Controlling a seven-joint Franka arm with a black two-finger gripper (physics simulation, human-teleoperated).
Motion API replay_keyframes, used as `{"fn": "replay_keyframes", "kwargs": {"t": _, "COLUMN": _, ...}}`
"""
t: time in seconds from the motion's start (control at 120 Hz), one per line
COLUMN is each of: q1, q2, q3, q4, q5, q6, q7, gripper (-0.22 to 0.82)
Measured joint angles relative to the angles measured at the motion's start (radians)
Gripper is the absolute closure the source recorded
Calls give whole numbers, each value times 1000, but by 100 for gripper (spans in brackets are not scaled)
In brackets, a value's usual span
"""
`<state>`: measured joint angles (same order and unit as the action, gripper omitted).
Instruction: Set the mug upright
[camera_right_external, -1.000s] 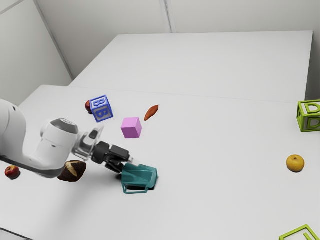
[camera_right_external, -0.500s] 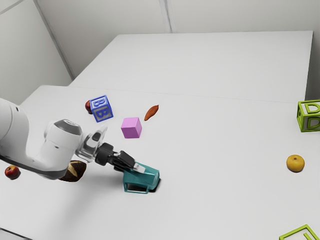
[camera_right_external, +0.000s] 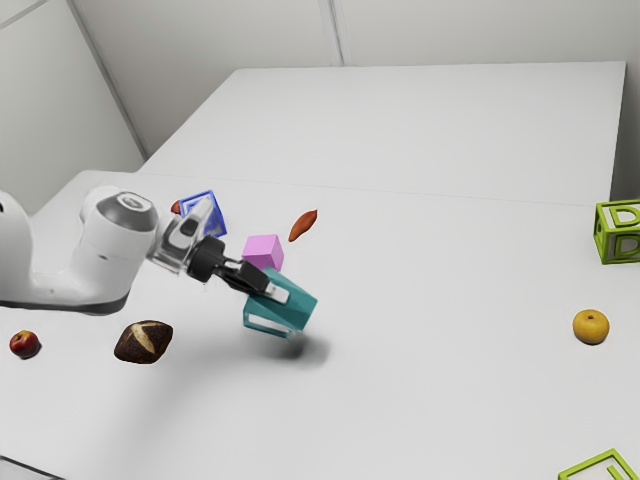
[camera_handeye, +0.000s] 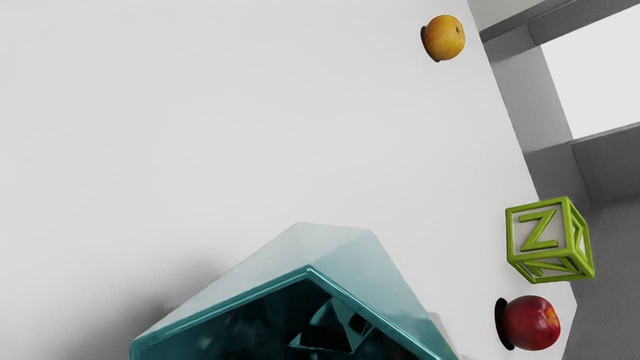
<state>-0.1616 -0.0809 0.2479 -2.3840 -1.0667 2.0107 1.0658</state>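
Pale walls (camera_right_external: 480, 30) behind a white table (camera_right_external: 450, 270)

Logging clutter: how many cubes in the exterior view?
4: blue cube, partly behind the arm; pink cube, behind the mug; green cube at the exterior view's right; second green cube at bottom. Arm may hide more.

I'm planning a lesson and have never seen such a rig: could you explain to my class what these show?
The machine is a robot arm, drawn by a simulator. The exterior view looks from the arm's side; the wrist view looks out from its hand. The black claw holds a teal mug, tilted and raised off the white table. On the table sit a pink block, a blue letter block, green letter blocks, a brown roll, red apples, a yellow-orange fruit and a slim reddish thing I can't name.
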Motion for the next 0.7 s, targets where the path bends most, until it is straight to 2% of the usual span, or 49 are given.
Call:
{"fn": "replay_keyframes", "kwargs": {"t": 0.15, "q1": -4, "q2": 3, "q3": -31, "q4": 110, "q5": 250, "q6": 43, "q7": -60, "gripper": 78}}
{"fn": "replay_keyframes", "kwargs": {"t": 0.408, "q1": -1, "q2": 50, "q3": -52, "q4": 199, "q5": 774, "q6": 121, "q7": -207, "gripper": 79}}
{"fn": "replay_keyframes", "kwargs": {"t": 0.7, "q1": -27, "q2": 187, "q3": -51, "q4": 273, "q5": 1046, "q6": 197, "q7": -338, "gripper": 79}}
